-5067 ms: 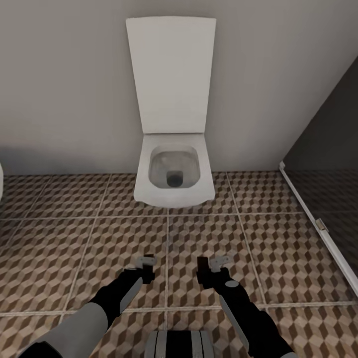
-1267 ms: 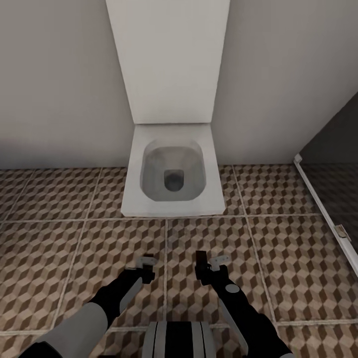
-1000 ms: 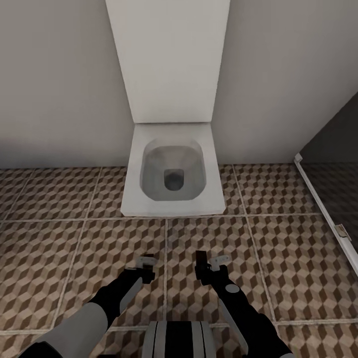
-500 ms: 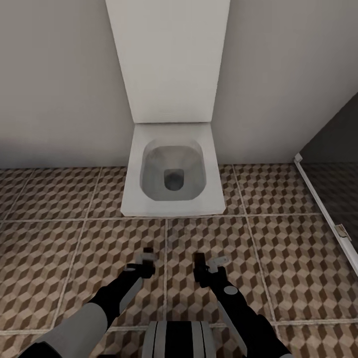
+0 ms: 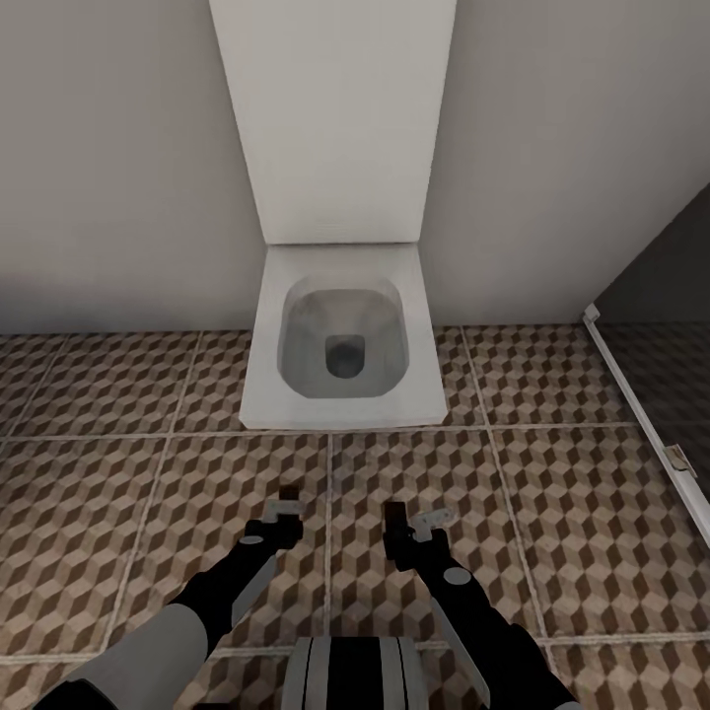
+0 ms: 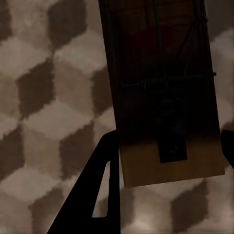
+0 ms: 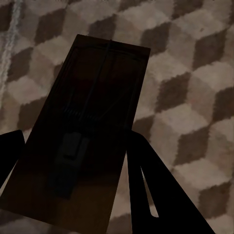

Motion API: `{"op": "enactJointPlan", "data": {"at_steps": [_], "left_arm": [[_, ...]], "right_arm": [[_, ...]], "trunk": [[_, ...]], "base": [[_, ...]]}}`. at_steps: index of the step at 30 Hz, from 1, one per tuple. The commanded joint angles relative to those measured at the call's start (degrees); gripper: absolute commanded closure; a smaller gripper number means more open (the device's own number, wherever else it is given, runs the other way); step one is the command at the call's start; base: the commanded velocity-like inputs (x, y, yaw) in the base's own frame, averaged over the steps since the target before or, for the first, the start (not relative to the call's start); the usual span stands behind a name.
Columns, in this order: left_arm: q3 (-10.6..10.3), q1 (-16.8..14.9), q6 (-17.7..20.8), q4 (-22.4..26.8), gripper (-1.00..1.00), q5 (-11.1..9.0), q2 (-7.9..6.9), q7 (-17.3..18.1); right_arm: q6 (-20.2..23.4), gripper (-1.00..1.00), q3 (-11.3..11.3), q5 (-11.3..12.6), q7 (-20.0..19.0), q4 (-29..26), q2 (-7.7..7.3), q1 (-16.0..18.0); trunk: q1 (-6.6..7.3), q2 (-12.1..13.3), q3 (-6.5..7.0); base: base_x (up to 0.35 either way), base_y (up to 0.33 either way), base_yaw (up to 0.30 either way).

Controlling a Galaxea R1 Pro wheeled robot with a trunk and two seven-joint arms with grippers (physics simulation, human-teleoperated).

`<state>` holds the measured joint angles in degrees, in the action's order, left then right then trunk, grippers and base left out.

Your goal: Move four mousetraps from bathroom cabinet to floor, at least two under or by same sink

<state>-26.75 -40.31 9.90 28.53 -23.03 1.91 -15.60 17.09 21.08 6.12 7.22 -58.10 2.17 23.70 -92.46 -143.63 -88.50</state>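
Observation:
Each gripper holds a mousetrap low over the bathroom floor (image 5: 148,513). In the left wrist view a brown wooden mousetrap (image 6: 165,97) with a dark spring and bar sits between the jaws of my left gripper (image 6: 168,161). The right wrist view has a darker mousetrap (image 7: 83,141) clamped in my right gripper (image 7: 78,180). From the head view, my left gripper (image 5: 284,515) and right gripper (image 5: 409,528) hang side by side in front of the toilet, the traps (image 5: 289,492) (image 5: 394,515) seen as small dark slabs. The cabinet and the sink are out of view.
A white wall-hung toilet (image 5: 340,335) with its lid raised stands straight ahead against the grey wall. A dark glass shower screen (image 5: 661,286) with a white floor rail (image 5: 641,414) runs along the right. Cube-patterned tiles stretch to both sides of the toilet.
Five seconds ago the toilet stood farther off; the view has since come nearer, then held still. In the last second my left gripper turned and rose a little with its trap.

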Motion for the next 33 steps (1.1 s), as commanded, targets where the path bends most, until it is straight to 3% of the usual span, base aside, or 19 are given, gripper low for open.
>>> {"op": "enactJointPlan", "data": {"at_steps": [1,8,17,33], "left_arm": [[-0.52,-0.03,0.22,0.08,1.0,-0.45,-0.06,-0.56],[-0.86,-0.03,0.2,0.04,1.0,-0.46,-0.05,-0.49],[-4.37,-0.03,0.2,0.04,1.0,-0.52,0.0,-0.57],[-4.71,-0.03,0.2,-0.21,1.0,-0.52,0.24,-0.49]], "right_arm": [[0.17,1.0,0.15,0.82,0.43,-0.08,-0.04,0.03],[0.14,1.0,0.15,0.82,0.43,-0.08,-0.05,0.03],[0.12,1.0,0.11,0.82,0.43,-0.14,-0.18,0.03],[-2.58,1.0,-0.04,0.61,0.51,-0.23,-0.49,0.03]], "trunk": [[0.01,-0.01,-0.03],[0.01,-0.01,-0.03],[0.01,-0.01,-0.03],[0.01,-0.01,-0.03]], "base": [[0.0,0.0,0.0],[0.0,0.0,0.0],[0.0,0.0,0.0],[0.0,0.0,0.0]]}}
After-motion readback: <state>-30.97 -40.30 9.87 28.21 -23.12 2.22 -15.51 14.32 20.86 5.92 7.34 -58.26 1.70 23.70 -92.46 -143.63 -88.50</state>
